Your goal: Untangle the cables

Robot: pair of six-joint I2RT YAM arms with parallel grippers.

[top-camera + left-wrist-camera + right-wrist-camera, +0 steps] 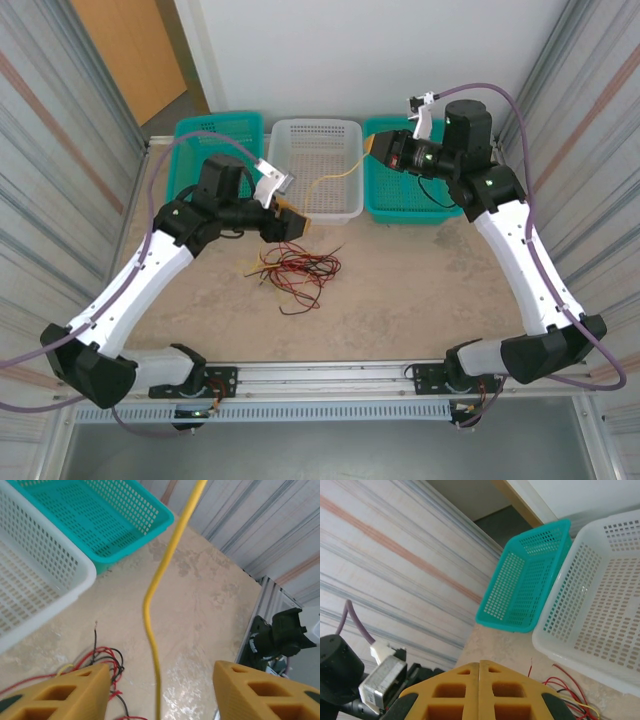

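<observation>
A tangle of red, black and yellow cables [297, 268] lies on the table in front of the white basket [315, 122]. One yellow cable [335, 177] rises out of it and runs slack over the basket's corner to my right gripper [372, 147], which is shut on its end. In the right wrist view the fingers [479, 664] are pressed flat together. My left gripper [295, 225] hangs over the heap's far edge. In the left wrist view it [161, 666] stands open with the yellow cable [152, 630] passing between the fingers, touching neither. Red and black strands [102, 655] lie by its left finger.
Two teal baskets [220, 118] [410, 215] flank the white one at the back of the table. Corrugated metal walls close in both sides. A rail with both arm bases runs along the near edge [330, 375].
</observation>
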